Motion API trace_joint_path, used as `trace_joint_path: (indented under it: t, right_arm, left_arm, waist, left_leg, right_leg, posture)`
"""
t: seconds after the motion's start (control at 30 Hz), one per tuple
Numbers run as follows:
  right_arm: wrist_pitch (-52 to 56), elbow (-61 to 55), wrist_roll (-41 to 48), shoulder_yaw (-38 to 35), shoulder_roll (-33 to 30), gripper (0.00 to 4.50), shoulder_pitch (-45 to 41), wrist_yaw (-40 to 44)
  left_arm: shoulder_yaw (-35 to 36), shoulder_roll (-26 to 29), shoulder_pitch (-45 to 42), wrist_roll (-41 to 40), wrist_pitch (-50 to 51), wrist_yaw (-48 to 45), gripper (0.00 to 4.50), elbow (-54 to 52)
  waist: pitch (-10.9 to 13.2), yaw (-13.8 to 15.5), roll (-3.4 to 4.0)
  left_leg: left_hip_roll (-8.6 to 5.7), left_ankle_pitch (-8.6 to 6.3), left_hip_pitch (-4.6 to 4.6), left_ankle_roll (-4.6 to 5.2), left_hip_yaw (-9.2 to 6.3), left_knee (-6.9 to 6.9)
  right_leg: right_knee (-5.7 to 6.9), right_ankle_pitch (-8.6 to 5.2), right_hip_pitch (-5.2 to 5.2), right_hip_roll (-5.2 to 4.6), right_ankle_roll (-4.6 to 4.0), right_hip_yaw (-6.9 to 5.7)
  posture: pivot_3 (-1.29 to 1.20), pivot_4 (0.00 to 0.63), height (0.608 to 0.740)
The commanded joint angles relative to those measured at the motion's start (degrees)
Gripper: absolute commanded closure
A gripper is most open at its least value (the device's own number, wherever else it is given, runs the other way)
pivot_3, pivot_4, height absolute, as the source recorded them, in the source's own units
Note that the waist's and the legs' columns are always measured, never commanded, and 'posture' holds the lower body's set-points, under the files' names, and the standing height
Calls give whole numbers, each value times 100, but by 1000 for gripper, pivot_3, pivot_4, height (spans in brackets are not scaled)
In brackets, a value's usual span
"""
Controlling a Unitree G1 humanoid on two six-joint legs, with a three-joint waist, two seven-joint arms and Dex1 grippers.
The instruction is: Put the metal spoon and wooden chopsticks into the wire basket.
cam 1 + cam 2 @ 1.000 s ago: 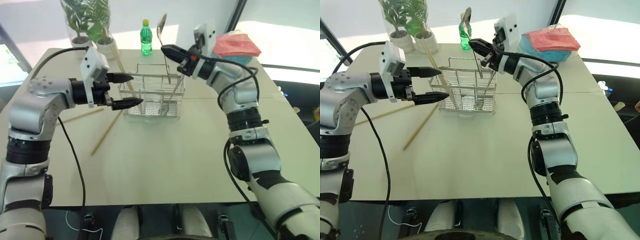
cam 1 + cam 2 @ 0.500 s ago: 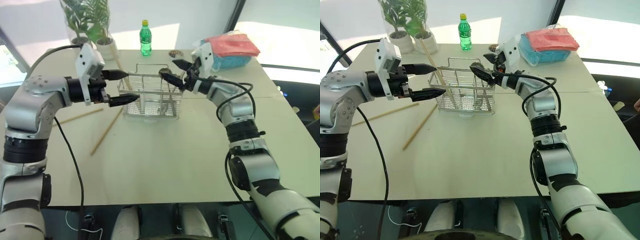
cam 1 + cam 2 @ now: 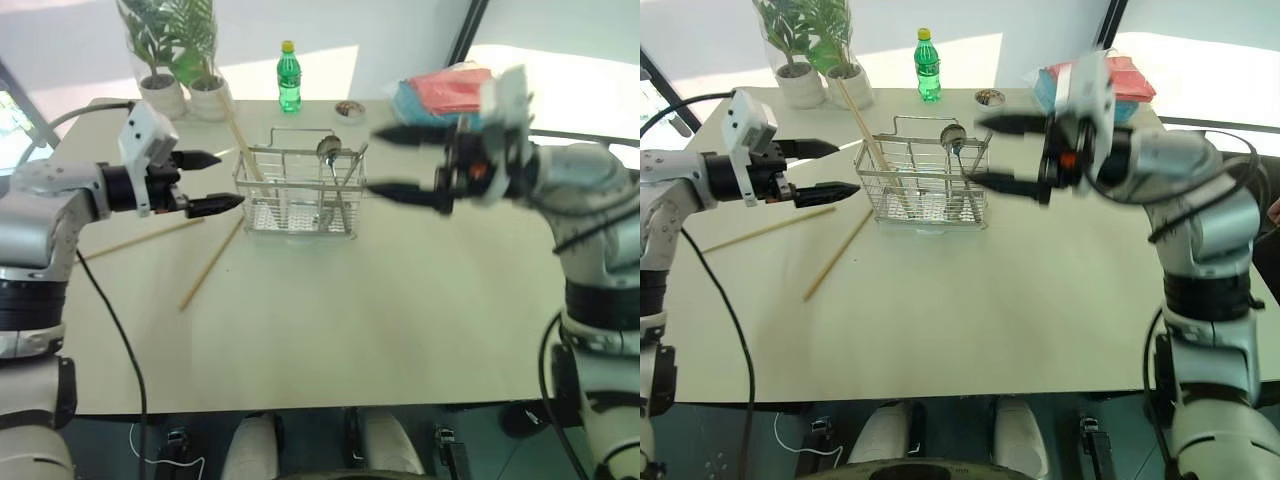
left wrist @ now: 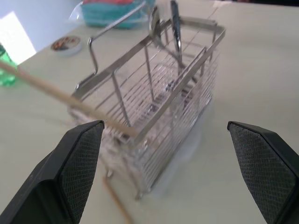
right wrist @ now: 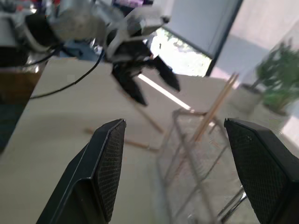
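The wire basket (image 3: 300,195) stands mid-table. The metal spoon (image 3: 329,150) stands inside it, bowl up, leaning against the right end. One of the wooden chopsticks (image 3: 243,135) leans in the basket's left end, sticking out above the rim. Two more chopsticks (image 3: 212,262) lie flat on the table left of the basket. My left gripper (image 3: 218,181) hovers open just left of the basket, holding nothing. My right gripper (image 3: 373,160) is open and empty, just right of the basket, fingers pointing at it. In the left wrist view the basket (image 4: 154,107) sits between my fingers (image 4: 79,163).
A green bottle (image 3: 290,75) and a small round tin (image 3: 350,107) stand behind the basket. Potted plants (image 3: 175,50) occupy the far left corner. A red and blue package (image 3: 445,92) lies at the far right. Bare table (image 3: 330,320) stretches in front.
My right gripper let go of the spoon, which now stands in the basket, then opened and pulled back to the right. My left gripper drew away leftward from the basket.
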Motion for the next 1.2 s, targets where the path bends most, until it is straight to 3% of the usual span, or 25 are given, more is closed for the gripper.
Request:
trace_joint_path:
  t: [0.03, 0.37, 0.5, 0.77, 1.0, 1.2]
  right_arm:
    - [-298, -467, -258, 97, -211, 1037, 561, -4]
    - [-676, -710, -832, 333, -178, 1037, 1587, -530]
    - [-591, -834, -806, 311, -74, 1037, 1794, -786]
    - [-573, -978, -816, 347, -5, 1037, 1938, -1003]
    - [-574, -1026, -730, 185, -95, 1037, 2173, -1055]
    - [-460, -1004, -603, 36, -144, 1037, 2223, -1087]
  left_arm:
    - [8, 359, 321, 258, -62, -101, 0, -158]
    - [-584, 448, 528, 1093, 404, 372, 0, 168]
    - [-892, 306, 293, 1159, 1015, 307, 0, 449]
    - [-1216, -197, -655, 1636, 1137, 616, 0, 1474]
    - [-1153, 267, -1026, 1999, -183, 175, 0, 2838]
    - [-1130, 345, -1398, 2288, -2394, -424, 0, 4406]
  waist:
    - [0, 13, -1]
    - [-4, 62, -7]
    - [-5, 55, -9]
    - [-4, 157, -22]
    - [-4, 140, -22]
    - [-9, 175, -32]
  left_leg:
    - [0, 0, 1, 0, 0, 2]
    - [-1, 0, -6, 0, -1, 9]
    - [-1, 0, -8, 0, -2, 6]
    - [-2, 1, -8, 0, -3, 11]
    - [0, 0, -8, 1, -3, 7]
    - [-1, 0, -9, 1, -2, 11]
  right_leg:
    - [1, -2, -1, 0, -4, 1]
    - [1, -3, -2, 0, -6, 1]
    - [3, -3, -6, 2, -6, 0]
    - [2, -3, -3, 3, -6, 1]
    - [6, -2, -10, 5, -4, 0]
    - [2, -4, -6, 0, -9, -1]
  posture:
    - [0, 150, 723]
    - [0, 150, 723]
    - [0, 150, 723]
    - [0, 150, 723]
    - [0, 150, 723]
    - [0, 150, 723]
